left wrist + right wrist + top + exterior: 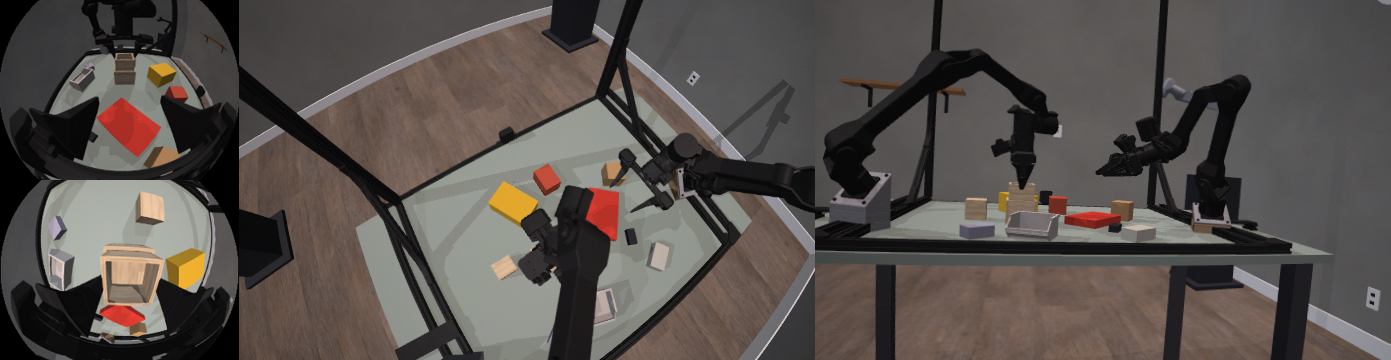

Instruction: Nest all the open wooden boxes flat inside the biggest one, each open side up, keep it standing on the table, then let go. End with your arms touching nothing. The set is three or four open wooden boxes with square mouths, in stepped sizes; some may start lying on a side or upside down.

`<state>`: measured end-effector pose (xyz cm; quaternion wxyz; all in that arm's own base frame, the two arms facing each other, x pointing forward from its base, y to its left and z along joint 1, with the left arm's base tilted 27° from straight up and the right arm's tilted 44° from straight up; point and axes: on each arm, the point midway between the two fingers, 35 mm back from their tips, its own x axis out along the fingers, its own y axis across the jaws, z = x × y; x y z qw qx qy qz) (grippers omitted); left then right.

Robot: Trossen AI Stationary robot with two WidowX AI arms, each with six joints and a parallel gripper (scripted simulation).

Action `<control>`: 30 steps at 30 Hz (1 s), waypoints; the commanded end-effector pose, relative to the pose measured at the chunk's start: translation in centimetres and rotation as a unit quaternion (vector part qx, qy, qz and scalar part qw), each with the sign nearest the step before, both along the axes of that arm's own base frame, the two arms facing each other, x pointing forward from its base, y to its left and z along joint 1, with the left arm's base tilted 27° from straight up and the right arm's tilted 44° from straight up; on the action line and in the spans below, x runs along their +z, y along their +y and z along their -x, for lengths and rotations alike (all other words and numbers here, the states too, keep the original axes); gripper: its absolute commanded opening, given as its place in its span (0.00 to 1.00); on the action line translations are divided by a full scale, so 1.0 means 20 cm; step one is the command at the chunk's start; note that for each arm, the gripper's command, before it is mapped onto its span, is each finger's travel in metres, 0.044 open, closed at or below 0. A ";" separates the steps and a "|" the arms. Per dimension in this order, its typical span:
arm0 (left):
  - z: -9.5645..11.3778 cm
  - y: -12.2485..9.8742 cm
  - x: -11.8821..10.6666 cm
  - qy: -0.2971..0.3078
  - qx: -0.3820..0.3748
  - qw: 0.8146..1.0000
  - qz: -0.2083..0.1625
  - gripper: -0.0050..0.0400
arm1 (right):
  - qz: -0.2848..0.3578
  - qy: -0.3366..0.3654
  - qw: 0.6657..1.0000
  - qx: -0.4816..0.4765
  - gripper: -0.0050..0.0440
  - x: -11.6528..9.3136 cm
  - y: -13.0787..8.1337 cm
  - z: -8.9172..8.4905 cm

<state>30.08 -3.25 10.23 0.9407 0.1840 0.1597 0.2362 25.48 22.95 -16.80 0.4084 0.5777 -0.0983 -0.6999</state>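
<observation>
My right gripper [1022, 188] [130, 279] points down, shut on a pale wooden box [1029, 194] [125, 66] [128, 272], open side up. A second wooden box [1021, 206] [124, 78] [128, 247] stands directly below it on the table; how far the held box reaches into it cannot be told. A pale wooden cube shape [504, 267] [976, 209] [149, 208] stands apart; no mouth shows, so it may be an upside-down box. My left gripper [621, 199] [1098, 173] [131, 100] is open and empty, raised off the table, away from the boxes.
A red slab [604, 212] [1092, 219] lies between the arms, near a brown block [612, 174] and a small black block [631, 236]. A yellow block [514, 201], red cube [546, 179], grey open bin [1031, 231], lavender block [976, 230] and pale grey block [1138, 233] stand around.
</observation>
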 end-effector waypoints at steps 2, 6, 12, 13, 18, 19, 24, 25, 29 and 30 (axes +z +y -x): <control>0.00 0.00 0.00 0.001 0.001 1.000 -0.002 1.00 | 0.003 0.002 1.000 0.002 0.10 -0.01 -0.02 0.00; 0.00 0.00 0.00 0.001 0.001 1.000 -0.002 1.00 | 0.003 0.002 1.000 0.002 0.10 -0.01 -0.03 0.00; 0.00 0.00 0.00 0.001 0.001 1.000 -0.002 1.00 | 0.003 0.002 1.000 0.002 0.10 -0.02 -0.03 0.00; 0.00 0.00 0.00 0.001 0.001 1.000 -0.002 1.00 | 0.003 0.002 1.000 0.002 0.10 -0.02 -0.04 0.00; 0.00 0.00 0.00 0.001 0.001 1.000 -0.002 1.00 | 0.003 0.002 1.000 0.002 0.10 -0.03 -0.04 0.00; 0.00 0.00 0.00 0.001 0.001 1.000 -0.002 1.00 | 0.003 0.002 1.000 0.002 0.10 -0.03 -0.04 0.00; 0.00 0.00 0.00 0.001 0.001 1.000 -0.002 1.00 | 0.003 0.002 1.000 0.002 0.10 -0.04 -0.04 0.00; 0.00 0.00 0.00 0.001 0.001 1.000 -0.002 1.00 | 0.003 0.002 1.000 0.002 0.10 -0.04 -0.04 0.00; 0.00 0.00 0.00 0.001 0.001 1.000 -0.002 1.00 | 0.003 0.002 1.000 0.002 0.10 -0.04 -0.05 0.00; 0.00 0.00 0.00 0.001 0.001 1.000 -0.002 1.00 | 0.003 0.002 1.000 0.002 0.10 -0.05 -0.05 0.00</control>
